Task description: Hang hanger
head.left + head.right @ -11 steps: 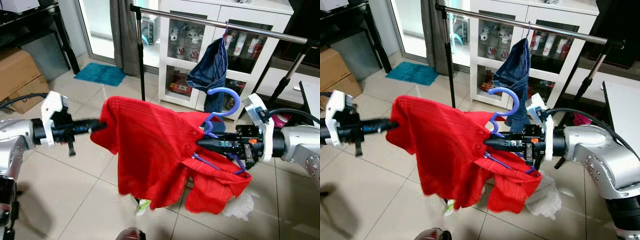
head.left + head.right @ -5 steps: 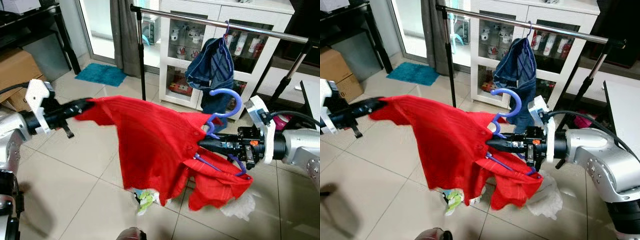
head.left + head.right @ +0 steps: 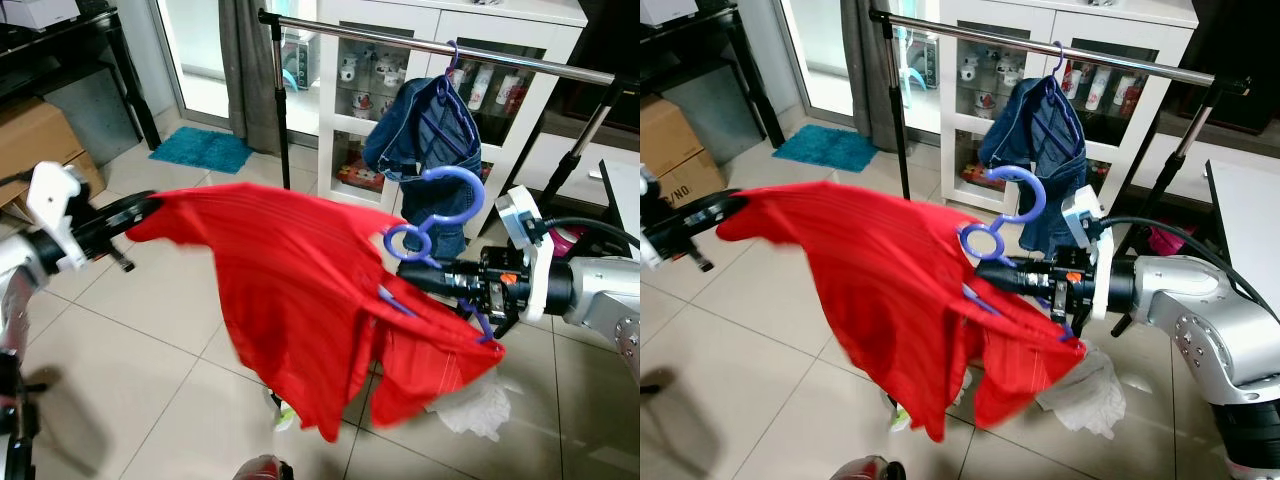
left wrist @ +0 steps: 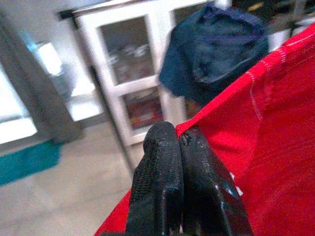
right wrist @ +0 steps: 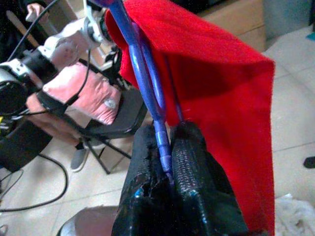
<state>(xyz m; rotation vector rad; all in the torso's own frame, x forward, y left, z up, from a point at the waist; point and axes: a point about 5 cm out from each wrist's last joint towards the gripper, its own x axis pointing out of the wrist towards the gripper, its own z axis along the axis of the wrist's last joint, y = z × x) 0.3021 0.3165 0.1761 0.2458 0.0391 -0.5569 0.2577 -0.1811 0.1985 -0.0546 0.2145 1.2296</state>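
Note:
A red shirt (image 3: pixel 290 280) is stretched in the air between my two grippers. My left gripper (image 3: pixel 140 208) is shut on the shirt's far left edge, and its black fingers (image 4: pixel 172 191) pinch the red cloth (image 4: pixel 275 147). At the right, my right gripper (image 3: pixel 410 272) is shut on the purple hanger (image 3: pixel 440 200), whose hook stands above the shirt's collar. The hanger's arm (image 5: pixel 142 78) runs out from between the fingers into the red shirt (image 5: pixel 221 98). Behind is a metal rail (image 3: pixel 420 45) with a denim garment (image 3: pixel 430 140) hanging on it.
A white glass-door cabinet (image 3: pixel 350 100) stands behind the rail. The rail's black pole (image 3: pixel 280 110) rises at the left. A teal mat (image 3: pixel 200 148) and a cardboard box (image 3: pixel 35 140) lie at the left. Crumpled white cloth (image 3: pixel 470 410) lies on the tiles. A person (image 5: pixel 83 98) sits nearby.
My left gripper has pulled the shirt's edge out to the left and up, spreading the cloth. The hanger has tipped in my right gripper, its hook now higher.

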